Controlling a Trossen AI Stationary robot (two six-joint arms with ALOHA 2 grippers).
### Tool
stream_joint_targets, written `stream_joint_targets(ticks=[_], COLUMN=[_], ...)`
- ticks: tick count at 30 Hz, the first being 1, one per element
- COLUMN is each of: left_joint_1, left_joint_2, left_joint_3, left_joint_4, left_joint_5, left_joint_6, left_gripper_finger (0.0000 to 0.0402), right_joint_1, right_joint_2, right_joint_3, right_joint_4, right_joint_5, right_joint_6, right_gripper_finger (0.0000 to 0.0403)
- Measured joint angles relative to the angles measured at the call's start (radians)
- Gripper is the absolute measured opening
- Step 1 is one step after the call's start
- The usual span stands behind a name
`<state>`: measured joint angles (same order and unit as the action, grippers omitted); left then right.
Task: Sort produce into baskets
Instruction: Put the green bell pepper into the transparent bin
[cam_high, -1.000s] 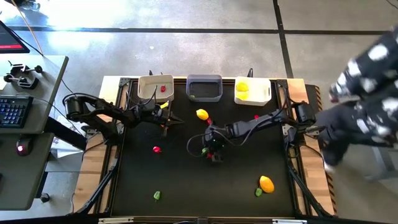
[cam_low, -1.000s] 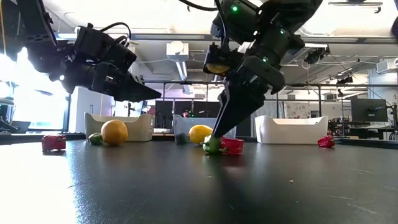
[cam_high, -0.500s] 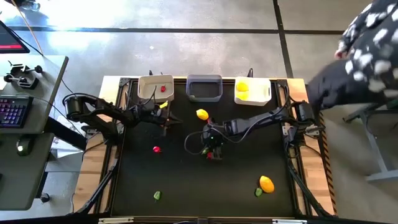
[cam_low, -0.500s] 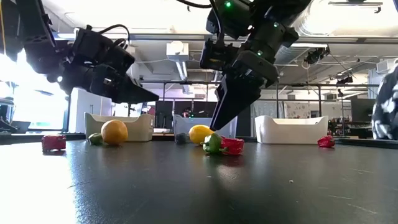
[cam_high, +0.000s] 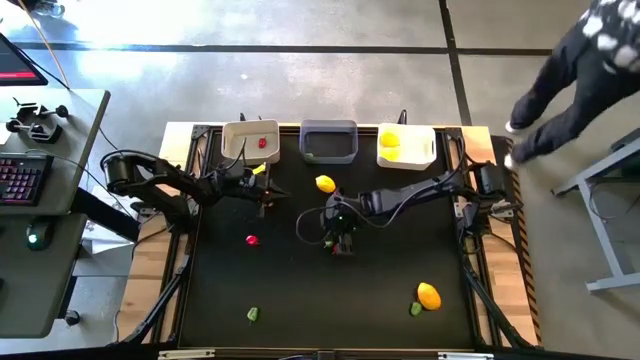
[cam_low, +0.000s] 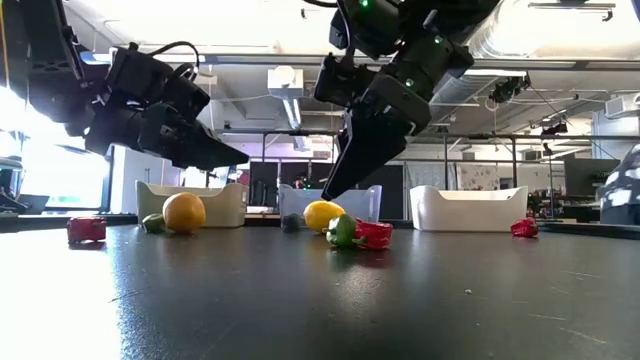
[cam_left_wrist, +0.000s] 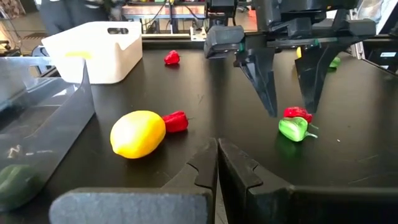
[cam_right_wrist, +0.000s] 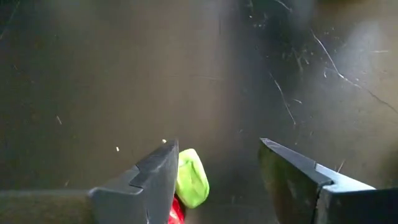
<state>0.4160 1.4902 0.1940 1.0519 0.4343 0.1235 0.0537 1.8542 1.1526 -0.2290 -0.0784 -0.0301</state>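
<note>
Right gripper (cam_left_wrist: 289, 84) spread above green piece (cam_left_wrist: 294, 129), mid-table; left gripper (cam_left_wrist: 217, 163) pressed together.

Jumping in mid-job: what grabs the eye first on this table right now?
Mid-table, the right gripper hangs open just above a green piece touching a red piece, holding nothing. The left gripper waits shut in front of the cream-white basket. A lemon lies in front of the dark grey basket.

A keyboard (cam_high: 22, 181) lies left; a person (cam_high: 580, 75) walks right.
</note>
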Motion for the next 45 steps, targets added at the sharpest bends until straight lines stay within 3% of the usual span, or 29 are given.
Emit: stream_joint_targets(ticks=[15, 39, 45], left_joint_1=[0.0, -0.007, -0.007], left_joint_2=[0.0, 0.0, 0.0], left_joint_3=[0.0, 0.001, 0.001], left_joint_4=[-0.014, -0.014, -0.016], left_joint_5=[0.0, 0.001, 0.001], left_joint_6=[-0.029, -0.015, -0.025], left_gripper_finger=[0.0, 0.0, 0.0], right_joint_1=[0.006, 0.007, 0.003], right_joint_2=[0.0, 0.079, 0.085], right_joint_3=[0.0, -0.006, -0.003], right_joint_4=[-0.018, -0.011, -0.01], right_joint_5=[-0.001, -0.095, -0.098], right_joint_6=[0.023, -0.118, -0.17], right_gripper_finger=[0.0211, 0.021, 0.0179])
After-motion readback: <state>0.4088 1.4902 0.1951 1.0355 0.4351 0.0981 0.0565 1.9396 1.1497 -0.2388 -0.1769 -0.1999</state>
